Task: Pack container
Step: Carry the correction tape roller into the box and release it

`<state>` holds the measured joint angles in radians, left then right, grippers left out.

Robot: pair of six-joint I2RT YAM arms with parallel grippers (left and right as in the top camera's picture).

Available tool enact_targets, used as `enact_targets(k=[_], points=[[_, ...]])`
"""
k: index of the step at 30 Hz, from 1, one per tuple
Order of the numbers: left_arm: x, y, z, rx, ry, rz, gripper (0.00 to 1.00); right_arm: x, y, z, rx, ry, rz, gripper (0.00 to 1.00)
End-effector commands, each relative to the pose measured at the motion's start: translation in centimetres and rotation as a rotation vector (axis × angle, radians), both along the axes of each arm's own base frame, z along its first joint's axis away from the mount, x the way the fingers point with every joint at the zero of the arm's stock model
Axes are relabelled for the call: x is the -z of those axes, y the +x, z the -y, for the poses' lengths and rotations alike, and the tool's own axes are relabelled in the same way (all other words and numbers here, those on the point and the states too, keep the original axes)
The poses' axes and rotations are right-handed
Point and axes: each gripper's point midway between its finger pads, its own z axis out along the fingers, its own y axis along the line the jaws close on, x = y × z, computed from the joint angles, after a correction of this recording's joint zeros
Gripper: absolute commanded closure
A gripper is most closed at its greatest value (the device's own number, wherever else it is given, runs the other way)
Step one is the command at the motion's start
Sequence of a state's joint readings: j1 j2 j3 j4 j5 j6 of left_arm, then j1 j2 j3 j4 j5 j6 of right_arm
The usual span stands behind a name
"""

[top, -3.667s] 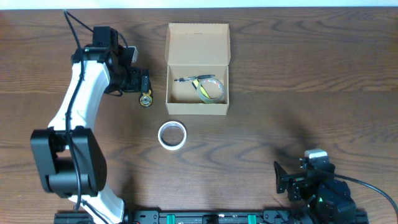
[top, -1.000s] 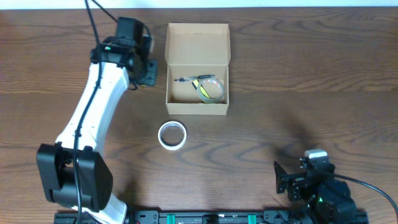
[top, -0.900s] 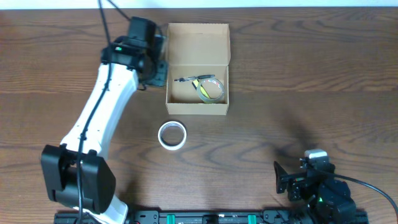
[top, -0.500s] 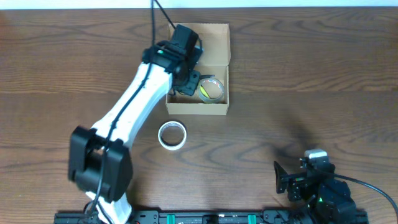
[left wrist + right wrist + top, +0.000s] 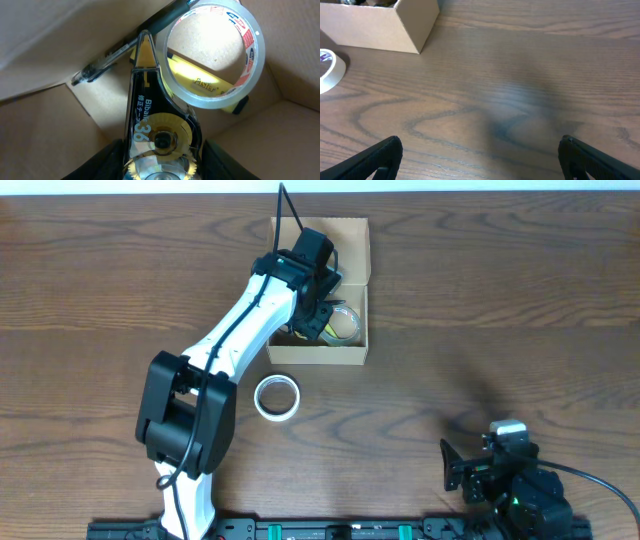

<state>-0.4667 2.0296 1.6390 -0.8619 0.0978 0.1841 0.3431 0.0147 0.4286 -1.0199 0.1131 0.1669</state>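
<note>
The container point(image 5: 318, 358), a tan cardboard box with its flap lid point(image 5: 350, 248) laid back, stands at the table's far middle. My left gripper point(image 5: 318, 308) reaches down into it, letting go of a clear correction tape dispenser point(image 5: 150, 130) with yellow gears, whose tip points at the box floor. In the left wrist view my left gripper point(image 5: 162, 167) has a black finger on each side of the dispenser. A clear tape roll point(image 5: 200, 97), a yellow marker point(image 5: 195, 72) and a black pen point(image 5: 125, 47) lie inside the box. My right gripper point(image 5: 455, 468) rests open at the near right, holding nothing.
A white tape roll point(image 5: 277, 397) lies on the wooden table just in front of the container; it also shows at the left edge of the right wrist view as a white roll point(image 5: 327, 70), beside the box corner point(image 5: 415, 30). My right gripper point(image 5: 480, 160) faces bare wood.
My left arm has swung right from beside the container to over its inside, carrying the correction tape dispenser it took from the table. The right arm has not moved.
</note>
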Motion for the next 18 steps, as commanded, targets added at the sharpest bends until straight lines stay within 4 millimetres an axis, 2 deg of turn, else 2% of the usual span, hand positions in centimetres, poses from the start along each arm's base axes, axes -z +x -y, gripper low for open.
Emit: enact_targets(k=[1,6,12,14,16,18], points=[[-0.2,0.8,0.3,0.020,-0.004,0.022,0.51,0.1,0.1,0.3,0.009,-0.017,0.005,0.01],[-0.3,1.0,0.4,0.027,-0.007,0.034,0.42,0.1,0.1,0.3,0.009,-0.017,0.005,0.01],[-0.3,1.1,0.4,0.026,-0.008,0.038,0.39,0.1,0.1,0.3,0.009,-0.017,0.005,0.01],[-0.4,1.3,0.5,0.025,-0.010,0.047,0.34,0.1,0.1,0.3,0.009,-0.017,0.005,0.01],[-1.4,1.9,0.6,0.013,-0.024,0.070,0.35,0.1,0.1,0.3,0.009,-0.017,0.005,0.01],[-3.4,2.7,0.5,-0.031,-0.054,0.109,0.35,0.1,0.1,0.3,0.009,-0.017,0.005,0.01]])
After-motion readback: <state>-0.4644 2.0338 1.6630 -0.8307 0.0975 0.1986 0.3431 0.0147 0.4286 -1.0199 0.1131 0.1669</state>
